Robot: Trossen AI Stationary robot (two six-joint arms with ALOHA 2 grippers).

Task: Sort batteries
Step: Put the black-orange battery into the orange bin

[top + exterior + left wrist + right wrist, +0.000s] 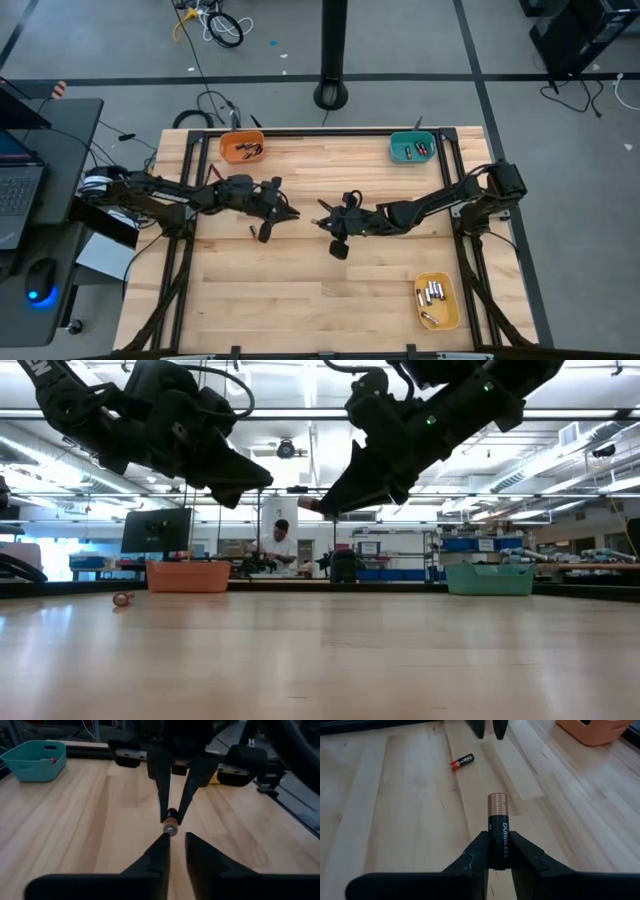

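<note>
The right claw [497, 851] clenches a Duracell battery [497, 827], its long axis pointing straight at the left claw [176, 842], which faces it, nearly touching, fingers parted and empty.

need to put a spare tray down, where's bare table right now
Bare: the near table left of the yellow bin, and the far strip between the orange bin and teal bin. Crowded: mid-table, where both grippers meet, beside a loose battery.
</note>
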